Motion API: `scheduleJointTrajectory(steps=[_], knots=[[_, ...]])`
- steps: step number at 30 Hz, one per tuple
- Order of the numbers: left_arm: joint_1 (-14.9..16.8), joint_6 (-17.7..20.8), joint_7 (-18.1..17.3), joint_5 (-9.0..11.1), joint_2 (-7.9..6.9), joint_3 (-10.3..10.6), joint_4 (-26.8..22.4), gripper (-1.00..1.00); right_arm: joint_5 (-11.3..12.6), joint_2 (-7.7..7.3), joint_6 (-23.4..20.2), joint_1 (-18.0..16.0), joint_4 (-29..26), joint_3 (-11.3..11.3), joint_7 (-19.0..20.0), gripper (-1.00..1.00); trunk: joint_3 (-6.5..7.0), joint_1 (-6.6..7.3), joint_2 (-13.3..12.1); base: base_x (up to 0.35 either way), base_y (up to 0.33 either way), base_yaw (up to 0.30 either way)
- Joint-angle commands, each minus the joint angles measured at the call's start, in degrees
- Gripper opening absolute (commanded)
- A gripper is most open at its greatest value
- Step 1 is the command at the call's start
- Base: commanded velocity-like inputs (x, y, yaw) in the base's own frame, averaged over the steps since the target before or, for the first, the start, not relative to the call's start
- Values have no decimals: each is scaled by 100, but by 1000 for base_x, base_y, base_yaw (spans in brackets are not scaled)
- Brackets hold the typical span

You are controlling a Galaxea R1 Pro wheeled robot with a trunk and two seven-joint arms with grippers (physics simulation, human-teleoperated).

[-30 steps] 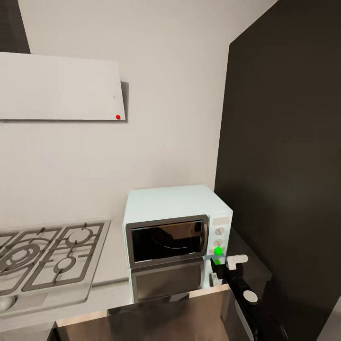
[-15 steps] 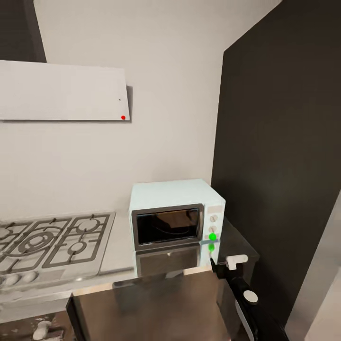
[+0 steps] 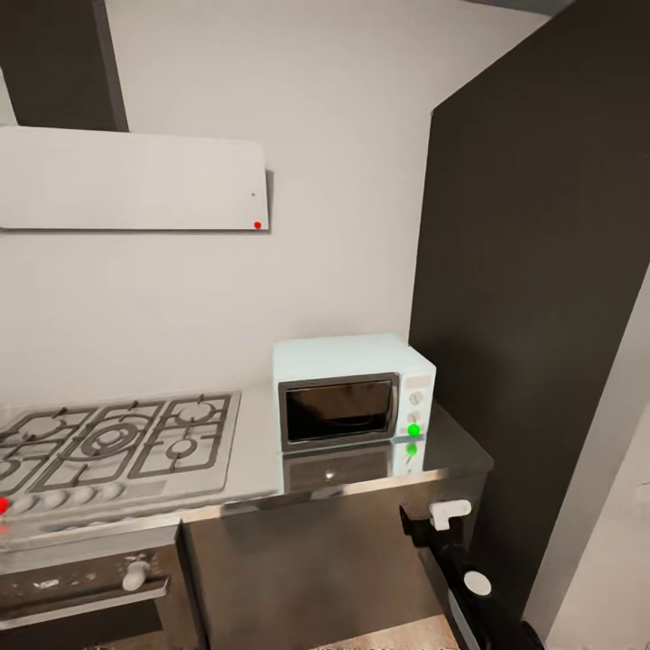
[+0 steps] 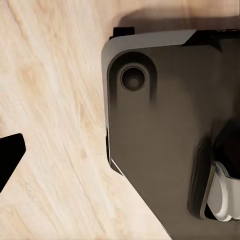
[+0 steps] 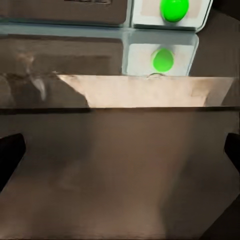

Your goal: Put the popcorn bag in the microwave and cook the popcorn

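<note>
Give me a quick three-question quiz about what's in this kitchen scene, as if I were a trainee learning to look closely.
1. True or false: the microwave door is shut.
2. What colour is the round light on the microwave's side panel: A red, B green, C blue?
3. What sits on the countertop on the side of the microwave away from the tall dark cabinet?

Key:
1. True; the dark glass door sits flush with the front.
2. B, green; its reflection shows on the glossy countertop beneath.
3. The gas hob with its metal grates, under the white hood.
</note>
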State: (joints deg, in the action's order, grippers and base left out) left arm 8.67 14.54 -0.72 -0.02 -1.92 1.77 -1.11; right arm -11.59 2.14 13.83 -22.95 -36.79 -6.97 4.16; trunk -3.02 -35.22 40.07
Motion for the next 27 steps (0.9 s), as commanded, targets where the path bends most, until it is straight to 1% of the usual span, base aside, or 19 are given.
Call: scheduleJointTrajectory(steps=[1, 3, 8, 9, 13, 14, 15, 17, 18, 19, 20, 21, 22, 23, 24, 25, 26, 27], knots=[[2, 32, -8, 1, -1, 17, -12, 100, -49, 7, 131, -7, 92, -52, 43, 100, -10, 0, 9, -120, 270, 0], [3, 27, -8, 2, -1, 17, -12, 100, -52, -6, 456, -7, 368, -57, 36, 100, -10, 0, 9, -49, 241, 0], [3, 19, -8, -2, -1, 17, -12, 100, -54, -31, 879, -6, 998, -75, 31, 100, -10, 0, 9, -9, 74, 0], [1, -425, -8, -7, 36, 26, -29, 100, -54, -390, 2070, -6, 2351, -67, -223, 100, -10, 0, 9, 0, 0, 0], [3, -425, -8, -6, 34, 26, -29, 100, -55, -390, 2036, -4, 2532, -66, -230, 100, -10, 0, 9, 0, 0, 0], [3, -425, -8, -6, 34, 26, -29, 100, -58, -393, 2023, -4, 2705, -65, -257, 100, -10, 0, 9, 0, 0, 0], [2, -425, -8, -7, 31, 21, -29, 100, -61, -403, 2015, -1, 3016, -66, -373, 100, -10, 0, 9, 0, 0, 0], [3, -425, -2, -5, 18, 18, -29, 100, -62, -431, 2009, -1, 3805, -60, -718, 100, -10, 0, 9, 0, 0, 0], [3, -425, 0, -6, 12, 17, -29, 100, -62, -454, 1984, 20, 4000, -57, -844, 100, -10, 0, 9, 0, 0, 0], [3, -425, 1, -5, 10, 17, -29, 100, -62, -486, 1933, 41, 4069, -55, -918, 100, -10, 0, 9, 0, 0, 0], [3, -425, 1, -6, 9, 17, -29, 100, -62, -502, 1798, 83, 4106, -57, -965, 100, -10, 0, 9, 0, 0, 0], [3, -425, 1, -6, 5, 17, -29, 100, -62, -511, 1557, 184, 4125, -58, -987, 100, -10, 0, 9, 0, 0, 0], [3, -425, 1, -5, 2, 17, -29, 100, -62, -516, 1217, 326, 4134, -58, -997, 100, -10, 0, 9, 0, 0, 0], [3, -425, 1, -4, -5, 17, -29, 100, -62, -528, 713, 531, 4140, -58, -1002, 100, -10, 0, 9, 0, 0, 0], [3, -425, 1, -5, -7, 17, -29, 100, -62, -532, 487, 627, 4142, -58, -1003, 100, -10, 0, 9, 0, 0, 0], [3, -425, 1, -5, -9, 17, -29, 100, -68, -536, 152, 853, 4143, -58, -1004, 100, -10, 0, 9, 0, 0, 0], [3, -425, 1, -6, -9, 17, -29, 100, -69, -537, -1, 1074, 4144, -54, -1004, 100, -10, 0, 9, 0, 0, 0], [3, -425, 1, -5, -10, 17, -29, 100, -70, -533, -62, 1227, 4144, -53, -1003, 100, -10, 0, 9, 0, 0, 0]])
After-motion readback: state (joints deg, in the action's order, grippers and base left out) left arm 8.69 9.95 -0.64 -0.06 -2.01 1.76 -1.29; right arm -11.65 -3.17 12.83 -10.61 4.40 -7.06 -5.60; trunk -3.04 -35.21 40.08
